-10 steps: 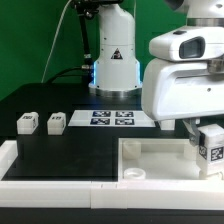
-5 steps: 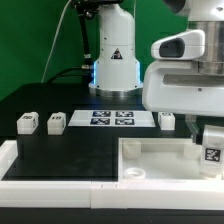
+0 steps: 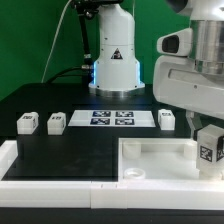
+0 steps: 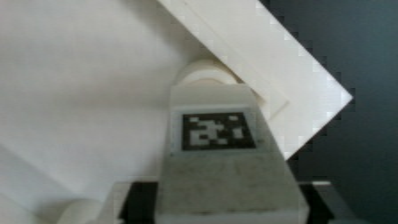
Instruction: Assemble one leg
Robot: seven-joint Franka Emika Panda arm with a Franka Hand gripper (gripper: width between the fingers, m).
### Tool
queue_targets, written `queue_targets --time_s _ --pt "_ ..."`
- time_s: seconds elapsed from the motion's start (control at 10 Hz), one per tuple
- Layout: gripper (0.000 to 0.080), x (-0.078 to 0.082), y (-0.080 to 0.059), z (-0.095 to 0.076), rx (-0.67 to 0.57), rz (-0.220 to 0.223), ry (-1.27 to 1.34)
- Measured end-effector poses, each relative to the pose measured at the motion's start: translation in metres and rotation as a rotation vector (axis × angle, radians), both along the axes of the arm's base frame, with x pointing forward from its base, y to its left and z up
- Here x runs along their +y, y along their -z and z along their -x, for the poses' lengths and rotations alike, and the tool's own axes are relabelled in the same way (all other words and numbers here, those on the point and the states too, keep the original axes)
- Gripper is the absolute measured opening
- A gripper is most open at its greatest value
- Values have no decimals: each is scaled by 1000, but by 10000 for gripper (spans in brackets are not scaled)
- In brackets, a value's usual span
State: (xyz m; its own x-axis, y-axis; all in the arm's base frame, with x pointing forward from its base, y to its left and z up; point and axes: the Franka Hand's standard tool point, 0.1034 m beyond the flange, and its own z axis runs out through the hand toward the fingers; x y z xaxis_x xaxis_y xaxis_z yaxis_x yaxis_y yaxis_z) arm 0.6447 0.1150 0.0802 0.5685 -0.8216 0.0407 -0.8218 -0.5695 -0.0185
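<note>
While the arm's bulky white head fills the exterior view's right, the flat white tabletop lies under it at the front of the black table, with the marker board farther back. Three spare pegs sit apart along the back row. The gripper is clamped narrowly on the leg, tag facing outward, at the tabletop's corner on the exterior view's right. From the wrist view the leg points at a rounded socket near that corner; whether its tip has entered cannot be told. If the leg is slightly off-centre or tilted, pressing down could probably jam it on the socket's rim, twist it in the fingers, or shove the tabletop aside.
</note>
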Motion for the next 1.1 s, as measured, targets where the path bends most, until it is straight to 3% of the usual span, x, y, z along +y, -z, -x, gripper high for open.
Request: queue_targets --time_s 0.2,0.4,0.5,0.6,0.7,1.1 --pt "291 -3 0 0 -2 -10 166" --pt "309 -2 0 0 -1 -8 108" --pt "494 -2 0 0 -1 -8 104" --pt "494 -1 0 0 -1 -3 16" --pt "617 1 0 0 -2 1 -125" --pt "647 8 -2 -1 11 36 -678"
